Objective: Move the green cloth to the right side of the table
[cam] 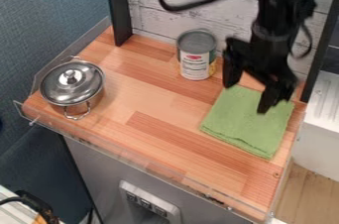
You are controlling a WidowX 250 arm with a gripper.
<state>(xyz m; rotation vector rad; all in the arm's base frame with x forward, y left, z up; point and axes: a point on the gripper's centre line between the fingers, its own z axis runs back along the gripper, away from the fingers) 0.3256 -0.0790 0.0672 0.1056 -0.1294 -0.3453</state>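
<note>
My gripper (pixel 246 98) hangs over the back part of the green cloth (pixel 246 125), its two fingers spread apart with nothing visible between them. The cloth lies flat and folded into a rough square on the right part of the wooden table (pixel 159 104), near the right edge. The fingertips overlap the cloth's back part in the view; whether they touch it, I cannot tell.
A can (pixel 196 55) stands at the back, left of the gripper. A lidded metal pot (pixel 73 85) sits at the table's left end. A low clear rim (pixel 132 157) runs along the front, and a dark post (pixel 118 10) rises at the back left.
</note>
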